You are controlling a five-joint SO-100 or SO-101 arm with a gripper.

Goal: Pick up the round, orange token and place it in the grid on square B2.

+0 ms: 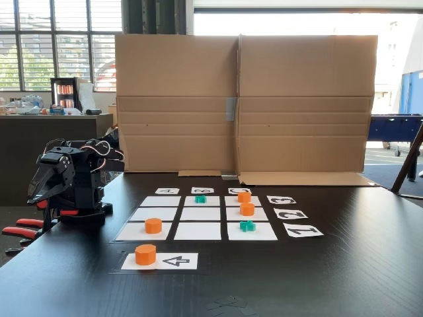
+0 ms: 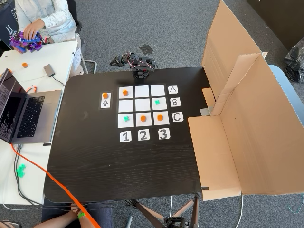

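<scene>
Fixed view from the counter's front edge: the arm sits folded at the left, its claw pointing down and away from the grid; whether its jaws are parted cannot be told at this angle. The round, orange token to be moved stands on the white arrow card, just in front of the grid and untouched. Three more orange tokens and two green cross tokens occupy outer cells, while square B2 lies bare. A cardboard screen stands behind.

Fixed view from above: the token shows on the arrow card, left of the grid, with the folded arm at the counter's far edge. The centre cell is empty.

Judging by its look, the token is light, rigid plastic, squat enough to stay upright. Its faceted sides offer the best hold, pinched across the middle from above; smooth plastic may slip under a weak grip.
</scene>
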